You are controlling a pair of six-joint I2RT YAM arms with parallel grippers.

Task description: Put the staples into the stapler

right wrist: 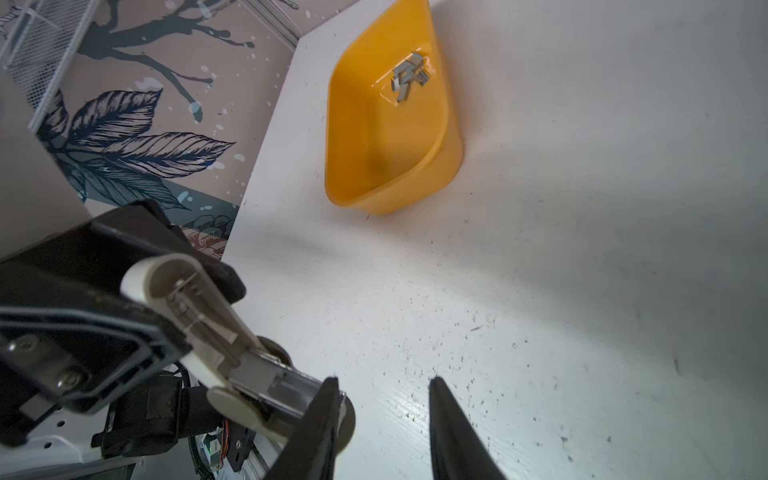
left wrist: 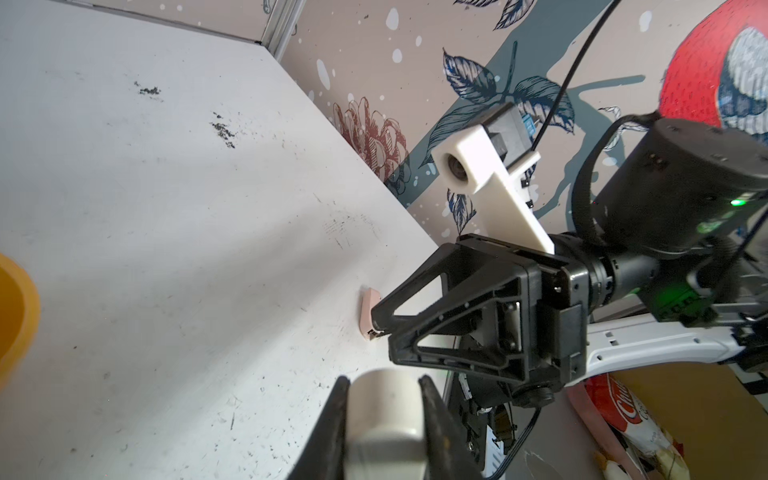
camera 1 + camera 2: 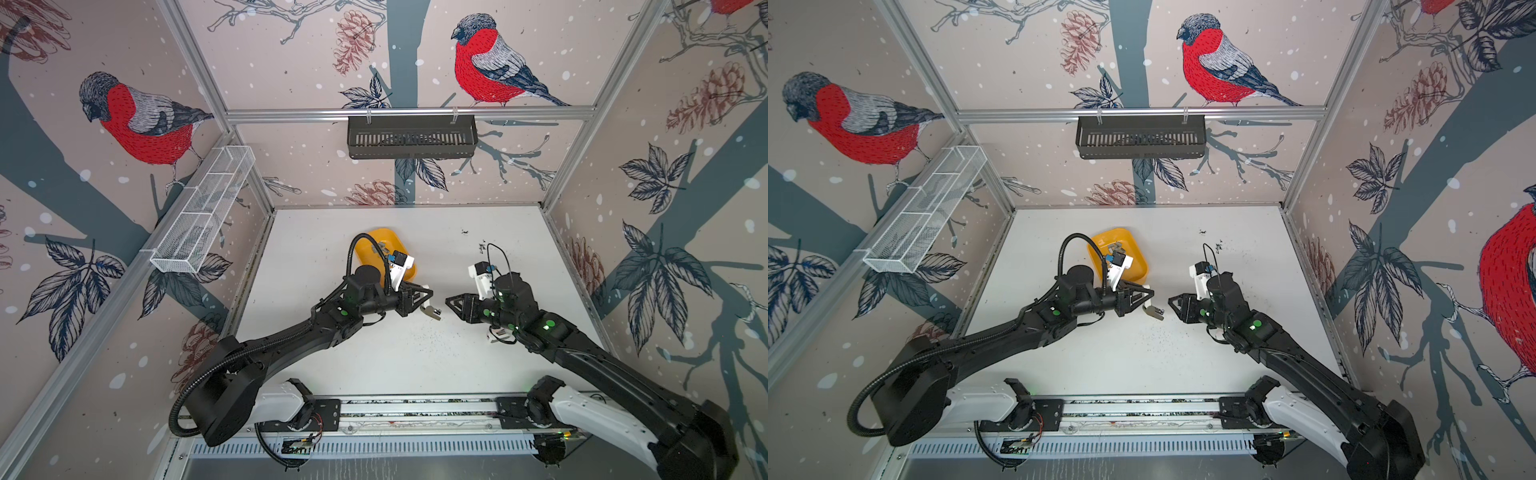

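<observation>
A small cream stapler [image 3: 432, 311] hangs above the middle of the table with its lid swung open, and my left gripper [image 3: 428, 300] is shut on its body [image 2: 384, 415]. The right wrist view shows its bare metal channel [image 1: 274, 384] facing up. My right gripper [image 3: 448, 300] points at the stapler from the right, just short of it. It is open [image 1: 382, 399] with nothing between its fingers, and one fingertip [image 1: 328, 399] lies over the channel's end. The staples [image 1: 409, 77], several grey strips, lie in the yellow tray [image 1: 451, 153] behind the left gripper.
In both top views the yellow tray [image 3: 368, 253] is partly covered by the left wrist camera. A small pink object [image 2: 369, 313] lies on the table behind the right gripper's tips. Dark specks are scattered on the white tabletop [image 3: 395, 357]. Walls close in three sides.
</observation>
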